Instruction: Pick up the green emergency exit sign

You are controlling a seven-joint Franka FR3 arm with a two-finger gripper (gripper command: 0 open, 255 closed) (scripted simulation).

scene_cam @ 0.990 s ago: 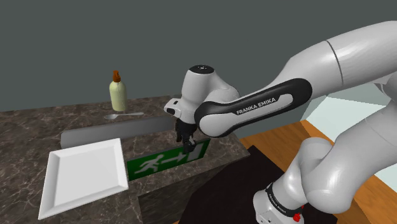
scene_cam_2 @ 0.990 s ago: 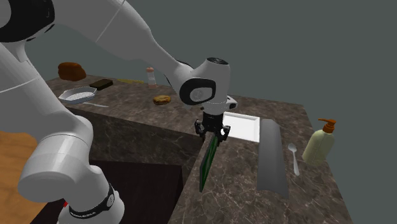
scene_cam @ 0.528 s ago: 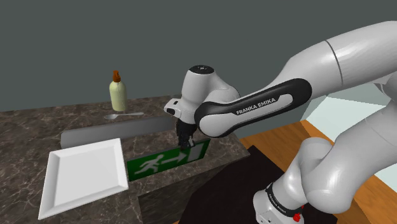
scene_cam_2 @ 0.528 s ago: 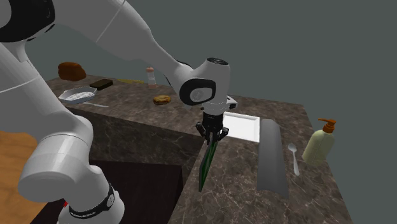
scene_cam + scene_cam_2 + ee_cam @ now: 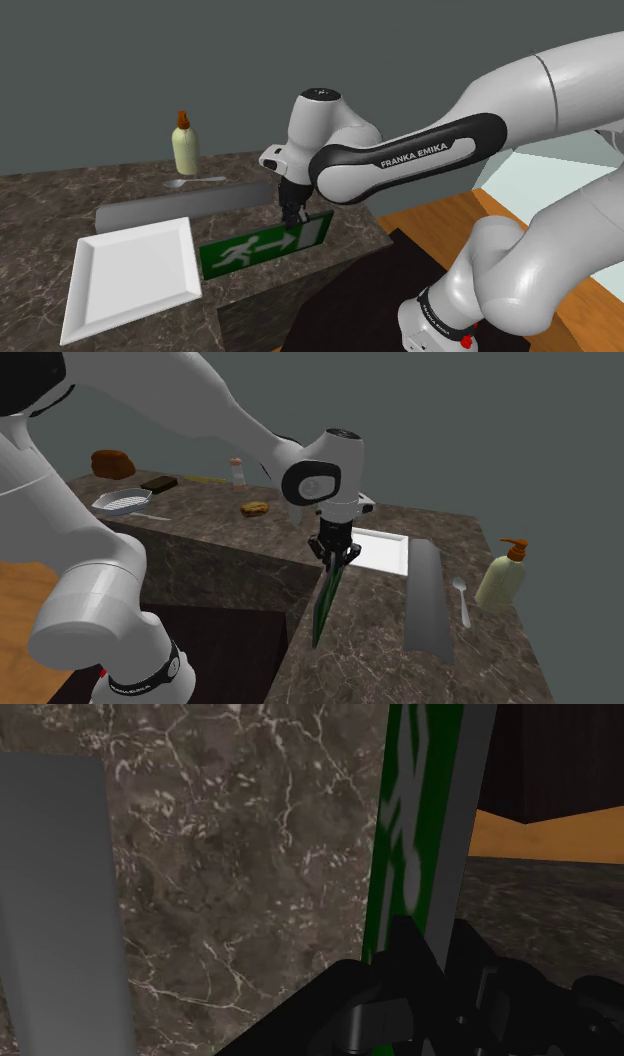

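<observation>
As I view it from the shoulder camera, the white arm (image 5: pixel 405 160) reaches over the dark marbled countertop (image 5: pixel 40 210). I note a white square plate (image 5: pixel 130 275) near the green exit sign (image 5: pixel 262 246), which is on edge at the counter's front. The gripper (image 5: pixel 293 213) pinches the sign's upper rim between its fingers. A pump bottle (image 5: pixel 184 145) stands well behind.

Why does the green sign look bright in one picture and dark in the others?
Shoulder view: the green sign faces the camera, evenly lit, no glare. Second exterior view: nearly edge-on, its face shaded. Wrist view: steeply foreshortened, dim green.
</observation>
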